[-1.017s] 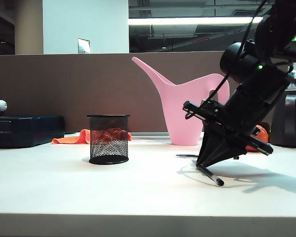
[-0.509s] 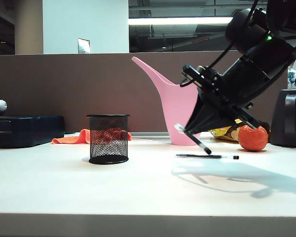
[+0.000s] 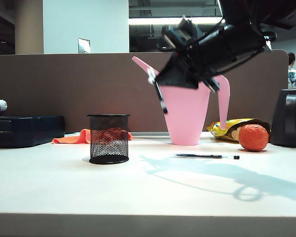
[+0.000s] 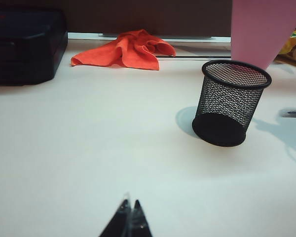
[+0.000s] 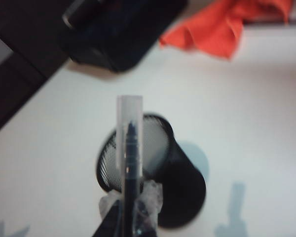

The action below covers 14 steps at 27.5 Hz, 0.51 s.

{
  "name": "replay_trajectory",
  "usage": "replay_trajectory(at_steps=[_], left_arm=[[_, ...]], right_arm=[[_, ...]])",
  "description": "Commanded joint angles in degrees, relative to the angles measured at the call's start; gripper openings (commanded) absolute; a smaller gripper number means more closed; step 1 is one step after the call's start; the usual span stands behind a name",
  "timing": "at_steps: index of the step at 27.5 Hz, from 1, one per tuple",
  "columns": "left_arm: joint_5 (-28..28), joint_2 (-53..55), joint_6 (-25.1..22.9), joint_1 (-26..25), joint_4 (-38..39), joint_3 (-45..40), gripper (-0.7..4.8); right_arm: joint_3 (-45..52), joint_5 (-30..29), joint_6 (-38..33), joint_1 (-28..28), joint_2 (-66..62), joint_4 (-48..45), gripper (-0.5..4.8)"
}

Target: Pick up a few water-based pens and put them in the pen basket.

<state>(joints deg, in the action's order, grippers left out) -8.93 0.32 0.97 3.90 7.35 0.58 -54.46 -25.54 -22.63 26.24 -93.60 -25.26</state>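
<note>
My right gripper hangs high in the air in front of the pink can, to the right of and above the pen basket. It is shut on a water-based pen that slants downward from its tips. In the right wrist view that pen sticks out from the gripper over the open mouth of the basket. A second pen lies flat on the table to the basket's right. My left gripper is shut and empty, low over bare table well short of the basket.
A tall pink watering can stands behind the lying pen. An orange ball, a snack bag and a large black container sit at the right. An orange cloth and black case lie at the back left.
My right gripper has risen from the table with the pen and swung up and left toward the basket. The second pen and the orange ball, partly hidden at first, now show in full.
</note>
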Motion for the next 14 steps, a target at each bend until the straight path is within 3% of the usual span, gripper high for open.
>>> replay_trajectory(at_steps=[1, 14], left_arm=[[-0.2, 0.0, -0.1, 0.0, 0.3, 0.1, -0.04], [-0.2, 0.0, -0.1, 0.0, 0.7, 0.1, -0.04]], right_arm=[[-0.6, -0.1, 0.1, 0.1, -1.3, -13.3, -0.09], [-17.5, -2.5, 0.4, 2.6, -16.3, -15.5, -0.09]])
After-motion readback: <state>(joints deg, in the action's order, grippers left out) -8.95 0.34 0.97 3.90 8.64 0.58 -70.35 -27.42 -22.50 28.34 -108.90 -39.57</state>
